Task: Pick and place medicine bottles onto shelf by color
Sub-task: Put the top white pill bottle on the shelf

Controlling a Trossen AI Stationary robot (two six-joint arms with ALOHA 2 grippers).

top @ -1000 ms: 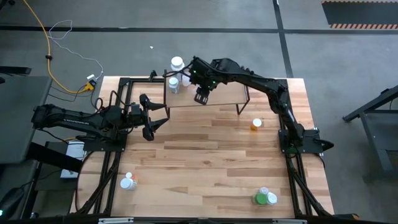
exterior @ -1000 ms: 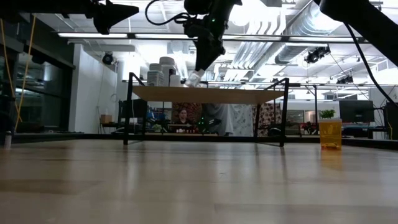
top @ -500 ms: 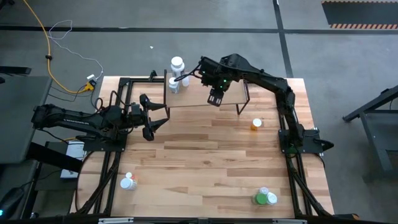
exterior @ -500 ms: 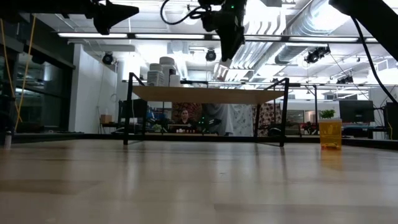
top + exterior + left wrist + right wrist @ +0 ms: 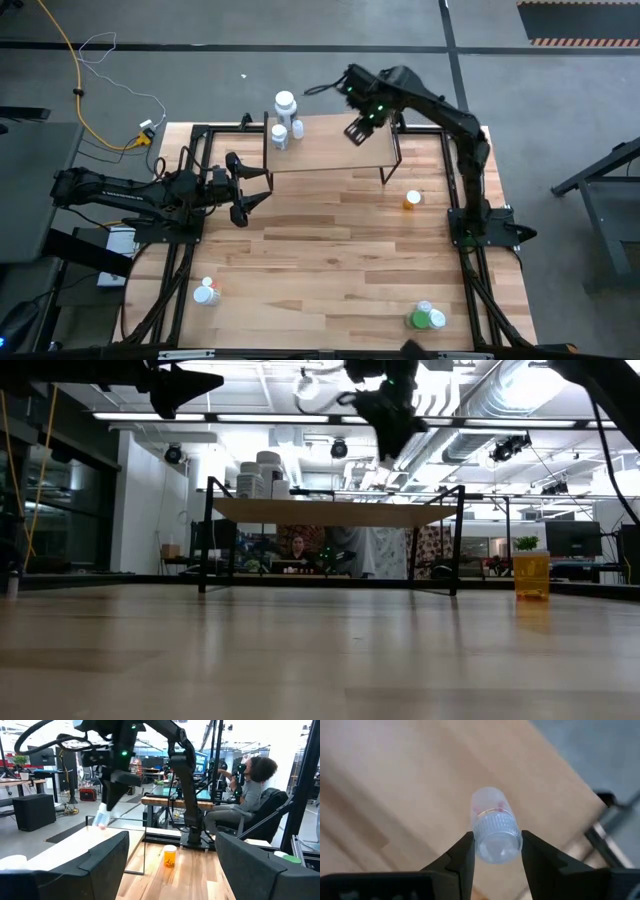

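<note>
My right gripper (image 5: 358, 130) hangs above the shelf (image 5: 330, 155), a light-wood board on black legs at the table's far side. It is shut on a small white medicine bottle (image 5: 491, 815) with a ribbed cap, which hangs clear above the board (image 5: 101, 817). White bottles (image 5: 283, 125) stand on the shelf's far left corner. An orange bottle (image 5: 412, 200) stands on the table right of the shelf. My left gripper (image 5: 243, 190) waits open at the table's left side, with nothing between its fingers. My right gripper pinches the bottle's ribbed white cap (image 5: 497, 840) between its two fingers (image 5: 465, 855), one on each side. The fingers come from above, slanting down. The bottle hangs below them, tilted and bottom end down, clear of the shelf.
A green bottle and a white one (image 5: 428, 318) stand near the table's near right corner. A white bottle with a red mark (image 5: 205, 292) stands near the near left. Beyond the table a person (image 5: 250, 790) sits at a desk.
My right gripper has carried the bottle up and toward the table's right and far edges, from over the shelf's middle to its far right part. It has rolled about its own axis while staying shut on the cap.
</note>
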